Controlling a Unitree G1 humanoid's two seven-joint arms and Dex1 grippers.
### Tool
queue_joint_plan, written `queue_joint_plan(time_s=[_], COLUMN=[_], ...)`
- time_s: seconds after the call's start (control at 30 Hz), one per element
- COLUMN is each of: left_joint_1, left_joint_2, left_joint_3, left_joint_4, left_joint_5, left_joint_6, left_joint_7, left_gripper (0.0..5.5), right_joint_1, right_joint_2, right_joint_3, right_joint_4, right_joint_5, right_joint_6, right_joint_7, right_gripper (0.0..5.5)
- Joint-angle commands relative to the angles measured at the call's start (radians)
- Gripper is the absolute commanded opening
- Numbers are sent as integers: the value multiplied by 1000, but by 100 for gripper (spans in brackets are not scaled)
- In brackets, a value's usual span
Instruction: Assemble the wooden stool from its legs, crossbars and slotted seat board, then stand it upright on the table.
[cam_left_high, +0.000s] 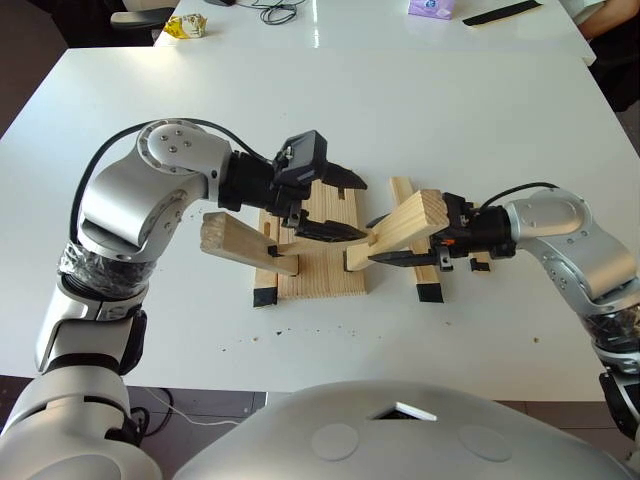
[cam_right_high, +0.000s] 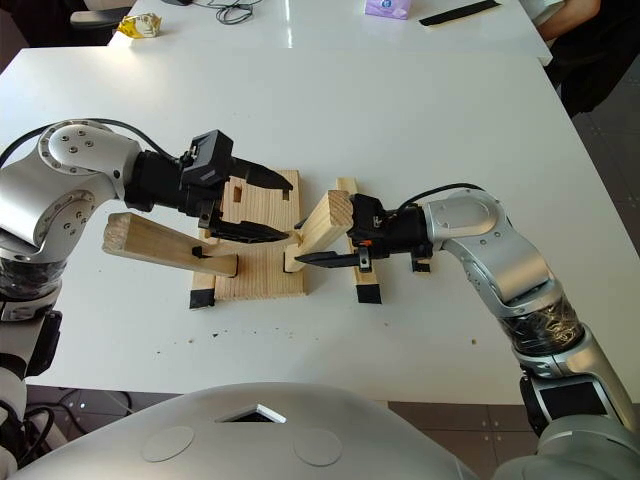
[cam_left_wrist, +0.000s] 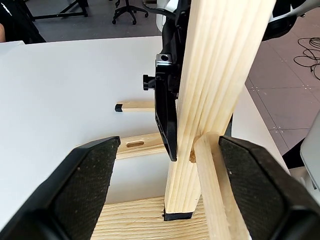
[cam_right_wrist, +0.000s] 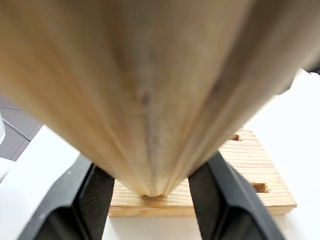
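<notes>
Evidently leg-fitting was in hand: the right gripper (cam_right_high: 318, 242) pinched a leg (cam_left_high: 415, 215), tilted at the right edge of the seat board (cam_left_high: 320, 272) lying flat mid-table. The left gripper (cam_left_high: 362, 210) hung spread around the crossbar (cam_left_wrist: 215, 190) meeting it. Next, I'd guess, that leg needed pressing home.

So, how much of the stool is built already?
Done: one leg seems joined at the left edge of the seat board. In hand: the right hand grips a second leg, its end on the board; the left hand is open beside it. Left: loose pieces on the table, then standing it upright.
</notes>
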Motion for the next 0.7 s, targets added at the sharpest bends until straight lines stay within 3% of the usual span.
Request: queue_joint_plan(time_s=[0.03,0.7], left_joint_1=[-1,33], left_joint_2=[7,-1], left_joint_3=[-8,-36], left_joint_4=[-11,-10], left_joint_5=[0,14], left_joint_6=[2,0], left_joint_7=[1,17], left_gripper=[368,368], right_joint_1=[31,6], right_joint_2=[-20,-12], right_joint_3=[28,49], right_joint_4=[13,13], right_joint_5=[-60,-62], right_joint_6=[43,52], right_joint_7=[-5,-1], right_gripper=[204,204])
